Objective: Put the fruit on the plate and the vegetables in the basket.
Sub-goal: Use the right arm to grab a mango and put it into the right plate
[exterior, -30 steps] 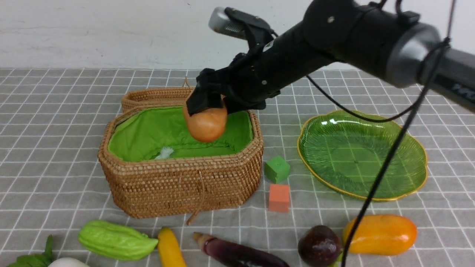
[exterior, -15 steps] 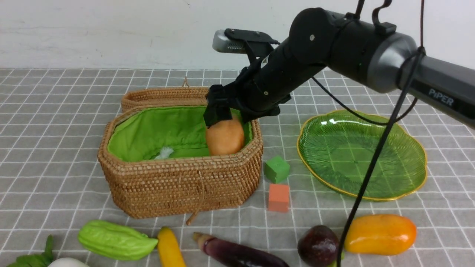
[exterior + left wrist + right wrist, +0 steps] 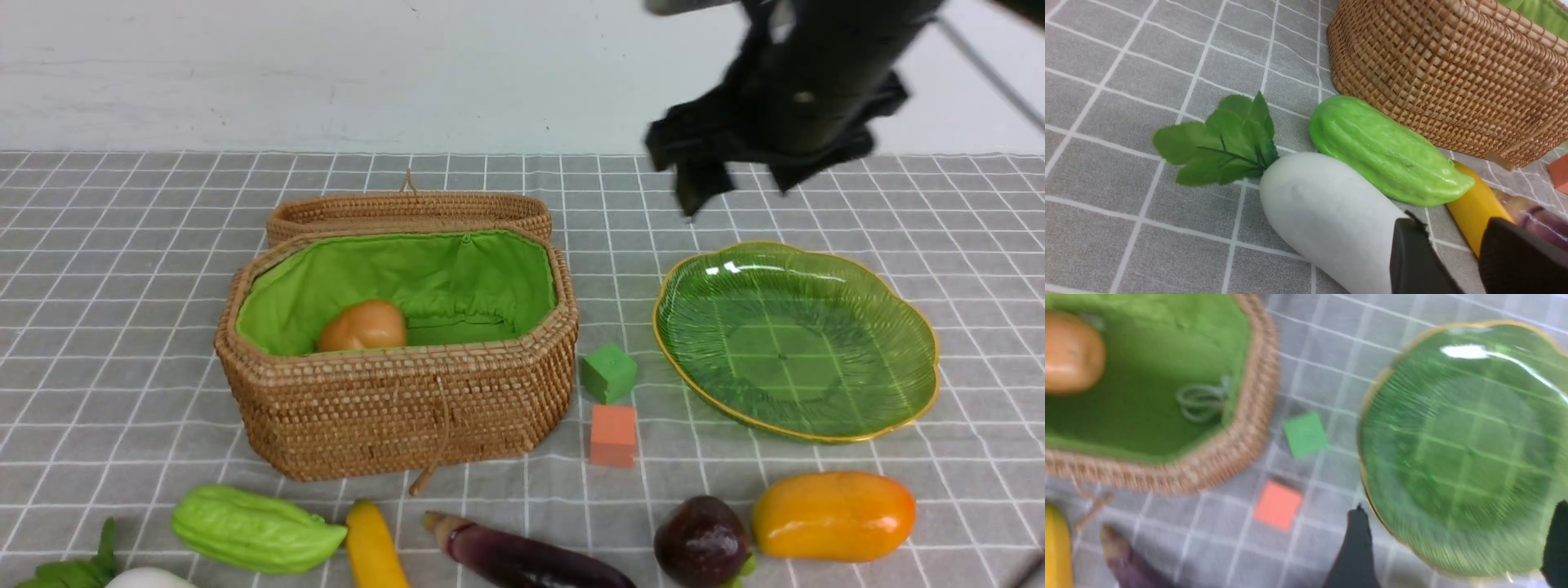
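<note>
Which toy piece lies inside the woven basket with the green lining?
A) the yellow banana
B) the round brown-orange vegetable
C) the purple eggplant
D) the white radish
B: the round brown-orange vegetable is the only piece inside the basket, near its left end in the front view.

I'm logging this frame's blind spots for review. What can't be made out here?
Radish: front view, mostly cut off by the bottom edge.
Basket floor: front view, near part hidden behind its own front wall.
Right tool: front view, motion-blurred, top cut off.
Left tool: left wrist view, only fingertips show.
</note>
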Robot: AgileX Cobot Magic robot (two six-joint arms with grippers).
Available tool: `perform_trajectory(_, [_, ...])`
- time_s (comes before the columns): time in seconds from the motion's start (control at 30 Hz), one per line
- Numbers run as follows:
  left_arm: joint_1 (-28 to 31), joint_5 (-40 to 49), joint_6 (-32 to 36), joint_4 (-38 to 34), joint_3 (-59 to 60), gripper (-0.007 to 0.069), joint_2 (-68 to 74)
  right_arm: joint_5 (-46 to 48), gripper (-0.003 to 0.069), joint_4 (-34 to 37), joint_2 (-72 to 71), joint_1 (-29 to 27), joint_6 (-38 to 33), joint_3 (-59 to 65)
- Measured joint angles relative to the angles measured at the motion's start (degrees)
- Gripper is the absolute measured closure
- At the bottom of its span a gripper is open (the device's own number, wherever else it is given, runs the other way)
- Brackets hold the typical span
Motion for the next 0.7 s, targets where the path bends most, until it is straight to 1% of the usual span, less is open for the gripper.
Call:
perform_trajectory(0.07, [0.0,0.0,0.0,0.0,0.0,0.0386,0.0,0.2,0.0122,0.1,-4.2,0.0,1.5,5.8])
perform_trajectory(0.1, [0.0,0.0,0.0,0.0,0.0,0.0386,0.0,0.2,0.0123,0.1,-4.6,0.0,1.7,6.5])
perform_trajectory(0.2, [0.0,0.0,0.0,0.0,0.0,0.0386,0.0,-0.5,0.0127,0.9,-10.9,-0.4,6.9,19.9])
perform_trajectory(0.23, [0.0,0.0,0.0,0.0,0.0,0.0386,0.0,-0.8,0.0127,1.0,-11.5,-0.5,7.2,20.7])
perform_trajectory(0.3, [0.0,0.0,0.0,0.0,0.0,0.0386,0.0,-3.4,0.0127,1.7,-15.2,-1.3,12.2,30.2])
perform_trajectory(0.33, [0.0,0.0,0.0,0.0,0.0,0.0386,0.0,-5.1,0.0127,2.1,-17.0,-1.9,15.8,35.7])
perform_trajectory(0.37, [0.0,0.0,0.0,0.0,0.0,0.0386,0.0,-5.7,0.0127,2.2,-17.6,-2.0,16.4,36.4])
perform_trajectory(0.4, [0.0,0.0,0.0,0.0,0.0,0.0386,0.0,-7.1,0.0127,2.9,-18.7,-2.4,18.9,40.0])
perform_trajectory(0.43, [0.0,0.0,0.0,0.0,0.0,0.0386,0.0,-10.0,0.0127,4.3,-20.8,-3.4,24.7,44.5])
perform_trajectory(0.47, [0.0,0.0,0.0,0.0,0.0,0.0386,0.0,-10.3,0.0127,4.3,-21.0,-3.6,25.4,45.1])
perform_trajectory(0.53, [0.0,0.0,0.0,0.0,0.0,0.0386,0.0,-14.5,0.0127,6.2,-23.1,-5.7,35.9,51.7])
perform_trajectory(0.7, [0.0,0.0,0.0,0.0,0.0,0.0386,0.0,-20.9,0.0127,7.1,-23.4,-9.7,48.7,57.1])
